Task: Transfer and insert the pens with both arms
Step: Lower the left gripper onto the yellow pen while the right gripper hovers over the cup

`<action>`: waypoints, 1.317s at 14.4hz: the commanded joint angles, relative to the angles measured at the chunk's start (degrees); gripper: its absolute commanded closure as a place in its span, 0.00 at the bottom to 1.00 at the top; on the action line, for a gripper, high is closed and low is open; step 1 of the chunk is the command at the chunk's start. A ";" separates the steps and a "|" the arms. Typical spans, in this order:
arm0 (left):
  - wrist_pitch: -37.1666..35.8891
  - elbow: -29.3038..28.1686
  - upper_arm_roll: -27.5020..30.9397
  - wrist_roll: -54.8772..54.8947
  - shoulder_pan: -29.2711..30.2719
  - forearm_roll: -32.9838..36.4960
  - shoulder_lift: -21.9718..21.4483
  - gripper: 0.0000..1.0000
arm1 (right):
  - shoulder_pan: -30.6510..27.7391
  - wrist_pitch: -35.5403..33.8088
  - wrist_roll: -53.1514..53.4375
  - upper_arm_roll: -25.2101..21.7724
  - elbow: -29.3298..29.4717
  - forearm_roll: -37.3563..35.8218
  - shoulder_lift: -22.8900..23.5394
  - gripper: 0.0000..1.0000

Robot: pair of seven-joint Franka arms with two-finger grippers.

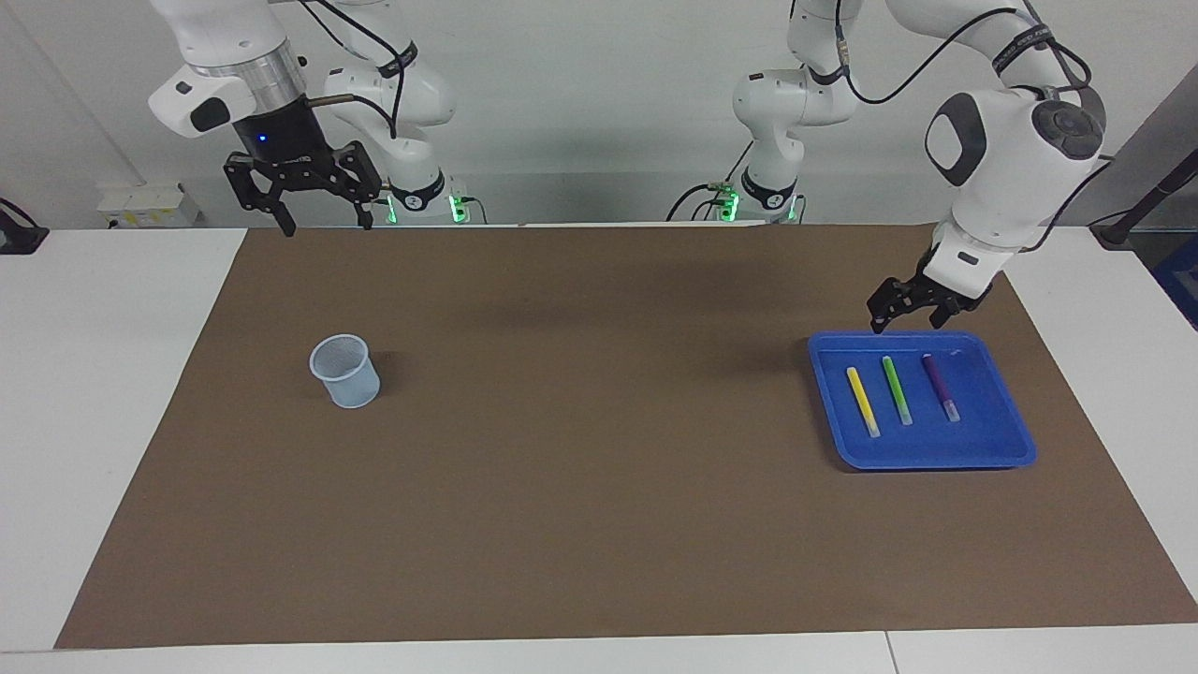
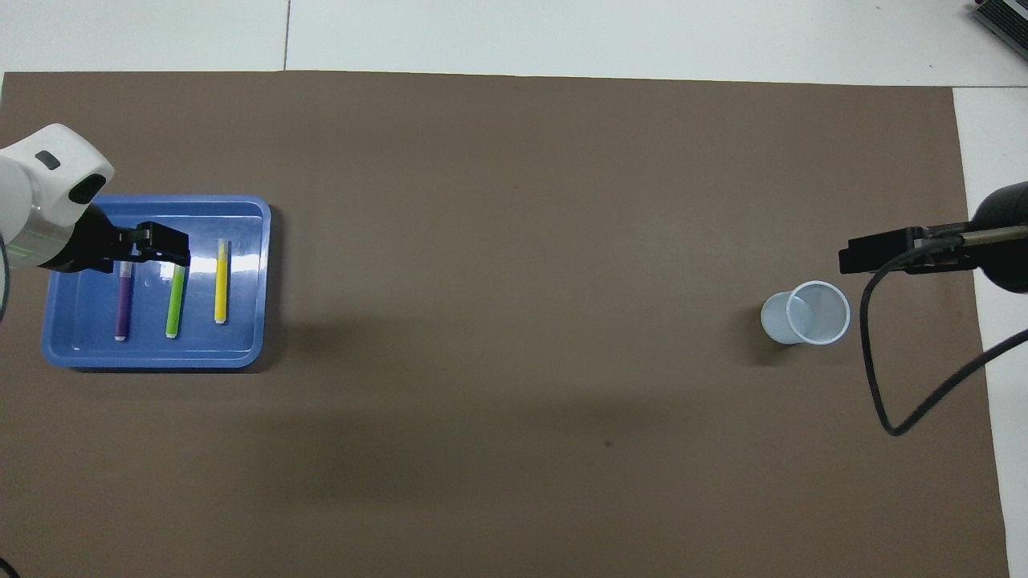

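We see a bright blue tray (image 1: 992, 449) holding a yellow pen (image 1: 862, 401), a green pen (image 1: 897, 389) and a purple pen (image 1: 939, 386), each with a whitish end, plus a pale blue cup (image 1: 346, 372) on the brown mat (image 1: 599, 524).

The left arm extends downward with its wrist vertical; the left end effector (image 1: 905, 315) is up in the air with fingers spread and nothing held. The right arm is raised, its right end effector (image 1: 323, 217) pointing straight down, fingers spread, empty.
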 commanded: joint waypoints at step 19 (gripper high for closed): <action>26.67 -12.44 0.06 3.69 1.60 -0.70 12.54 0.06 | 3.79 11.62 21.00 0.39 -11.78 13.74 -1.97 0.00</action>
